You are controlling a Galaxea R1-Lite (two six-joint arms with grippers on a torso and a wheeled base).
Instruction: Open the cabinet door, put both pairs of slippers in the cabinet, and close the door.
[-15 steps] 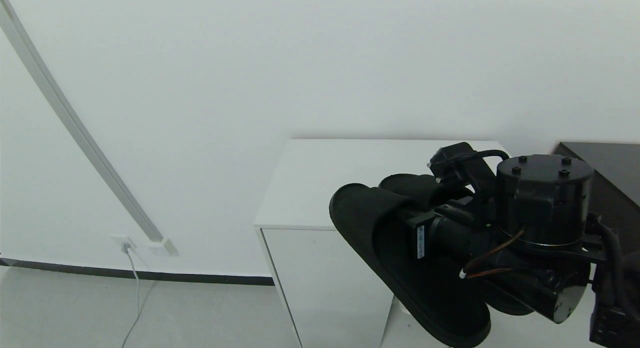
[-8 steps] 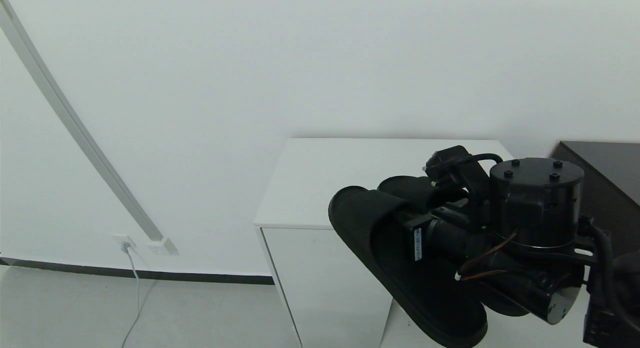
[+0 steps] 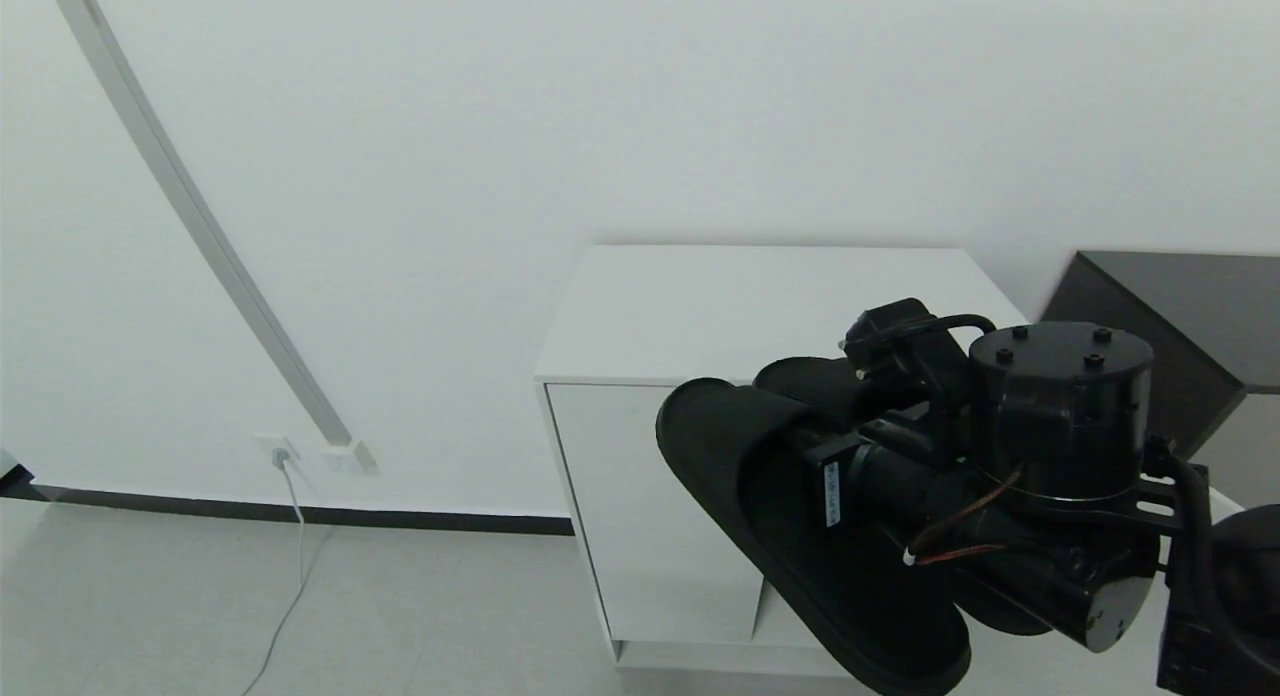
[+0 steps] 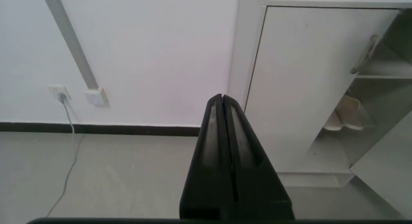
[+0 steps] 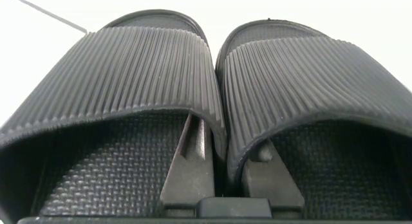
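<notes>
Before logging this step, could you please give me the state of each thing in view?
cabinet: open, shelves exposed
black slippers: gripped, off the floor
right pincer: shut on black slippers
left pincer: shut, empty
beige slippers: on a cabinet shelf

The cabinet (image 3: pixel 750 306) is standing against the wall (image 3: pixel 600 126). A white door (image 4: pixel 309 89) with a handle (image 4: pixel 365 53) is covering part of its front. Next to that door the front is gaping open and shelves (image 4: pixel 386 74) are showing. Pale slippers (image 4: pixel 347 113) are taking up room on one shelf. Another white panel (image 4: pixel 394 176) is sticking out on the gap's other side. The black slippers (image 3: pixel 790 516), pinched in the right gripper (image 5: pixel 225 176), are hanging in front of the cabinet and blocking the way in. A dark block (image 3: pixel 1180 286) is crowding the cabinet's right side. On the left the floor (image 3: pixel 150 616) is lying open, with a cable (image 3: pixel 290 566) trailing across it.
</notes>
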